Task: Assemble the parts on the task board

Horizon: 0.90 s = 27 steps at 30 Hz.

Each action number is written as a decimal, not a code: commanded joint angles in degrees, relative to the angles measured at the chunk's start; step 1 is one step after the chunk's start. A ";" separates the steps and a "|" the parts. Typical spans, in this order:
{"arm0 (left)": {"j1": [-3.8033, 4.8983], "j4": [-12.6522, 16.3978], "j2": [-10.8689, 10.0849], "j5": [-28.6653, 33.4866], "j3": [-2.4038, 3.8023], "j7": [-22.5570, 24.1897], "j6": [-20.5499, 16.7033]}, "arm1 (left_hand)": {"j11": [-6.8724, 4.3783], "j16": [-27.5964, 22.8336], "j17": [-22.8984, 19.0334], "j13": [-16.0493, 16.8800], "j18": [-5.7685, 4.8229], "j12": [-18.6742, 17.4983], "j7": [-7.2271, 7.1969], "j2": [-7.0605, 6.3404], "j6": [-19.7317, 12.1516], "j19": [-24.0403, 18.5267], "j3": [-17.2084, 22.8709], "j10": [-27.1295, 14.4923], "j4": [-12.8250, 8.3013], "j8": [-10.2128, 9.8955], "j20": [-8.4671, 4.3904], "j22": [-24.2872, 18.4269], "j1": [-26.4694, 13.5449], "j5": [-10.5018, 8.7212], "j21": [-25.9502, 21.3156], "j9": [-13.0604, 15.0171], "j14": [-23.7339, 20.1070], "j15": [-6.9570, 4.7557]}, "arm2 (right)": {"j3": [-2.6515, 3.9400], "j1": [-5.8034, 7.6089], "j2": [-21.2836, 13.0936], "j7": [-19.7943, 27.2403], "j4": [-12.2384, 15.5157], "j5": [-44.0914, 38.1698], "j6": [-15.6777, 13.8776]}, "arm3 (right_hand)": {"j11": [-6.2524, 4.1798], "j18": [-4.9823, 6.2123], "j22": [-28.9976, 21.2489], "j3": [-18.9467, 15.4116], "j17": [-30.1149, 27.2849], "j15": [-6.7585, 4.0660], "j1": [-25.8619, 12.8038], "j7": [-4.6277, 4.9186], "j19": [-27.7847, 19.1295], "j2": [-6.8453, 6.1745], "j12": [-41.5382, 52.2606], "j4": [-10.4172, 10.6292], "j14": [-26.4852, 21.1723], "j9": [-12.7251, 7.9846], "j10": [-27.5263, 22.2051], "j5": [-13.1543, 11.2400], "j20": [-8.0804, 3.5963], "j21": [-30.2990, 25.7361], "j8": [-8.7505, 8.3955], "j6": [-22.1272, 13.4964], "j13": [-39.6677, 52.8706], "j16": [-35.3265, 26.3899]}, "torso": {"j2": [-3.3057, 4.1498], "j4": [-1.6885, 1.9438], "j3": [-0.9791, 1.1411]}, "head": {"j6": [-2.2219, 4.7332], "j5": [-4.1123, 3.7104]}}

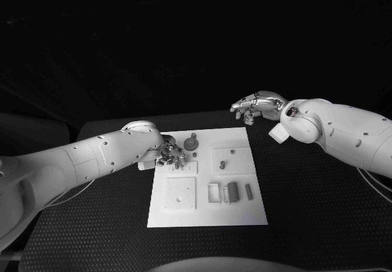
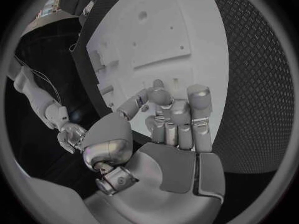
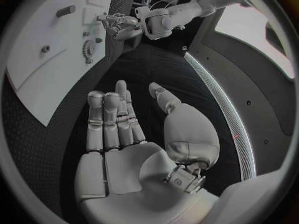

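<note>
task board [image 1: 208,175] mid-table, grey parts on it | left hand [image 1: 170,154] low at board's left edge, fingers curled, hold unclear | right hand [image 1: 255,106] raised off far corner, fingers apart, empty | gear [image 1: 190,143] beside left fingers: risk of a knock

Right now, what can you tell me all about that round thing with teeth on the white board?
The gear is a small, dark, round part with teeth round its edge, seemingly plastic. It lies flat near the task board's far edge. The left hand hovers close beside it, fingers curled; whether they touch it is unclear.
</note>
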 commanded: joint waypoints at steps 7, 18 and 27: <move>-0.38 -0.27 0.46 0.38 -0.09 0.19 1.10 | 0.04 0.24 -0.07 -0.10 2.21 0.35 0.01 3.85 0.27 -0.28 0.32 -0.52 0.17 0.37 0.04 0.98 3.67 0.18 -0.17 0.10 -1.00 -1.37 | 0.03 -0.02 0.10 0.28 0.12 -0.35 0.69 | -0.24 2.68 0.57 0.28 -0.09 -0.32 -0.72 0.43 0.17 0.03 0.30 0.16 -0.24 0.10 -0.22 0.24 -0.35 -0.23 0.02 0.07 -0.09 0.17 | 0.00 0.09 -0.07 | -0.20 -0.08; -0.40 0.13 0.42 0.38 -0.10 0.21 1.06 | 0.04 0.25 -0.09 -0.11 2.22 0.36 0.02 3.92 0.25 -0.29 0.30 -0.54 0.18 0.36 0.04 0.98 3.68 0.18 -0.18 0.12 -1.01 -1.38 | 0.03 -0.02 0.10 0.27 0.07 -0.35 0.80 | -0.25 2.68 0.58 0.30 -0.09 -0.32 -0.72 0.43 0.18 0.05 0.31 0.16 -0.23 0.10 -0.22 0.24 -0.36 -0.24 0.02 0.08 -0.10 0.18 | -0.04 0.05 -0.07 | -0.31 -0.12; -0.40 0.02 0.45 0.38 -0.10 0.15 1.35 | 0.04 0.26 -0.12 -0.11 2.22 0.38 0.02 3.95 0.23 -0.30 0.26 -0.55 0.17 0.35 0.04 0.97 3.70 0.18 -0.18 0.16 -1.03 -1.38 | 0.03 -0.02 0.18 0.30 0.00 -0.35 0.85 | -0.25 2.68 0.58 0.31 -0.10 -0.33 -0.74 0.43 0.19 0.07 0.32 0.17 -0.22 0.11 -0.23 0.25 -0.36 -0.24 0.02 0.08 -0.10 0.18 | -0.06 0.03 -0.05 | -0.34 -0.10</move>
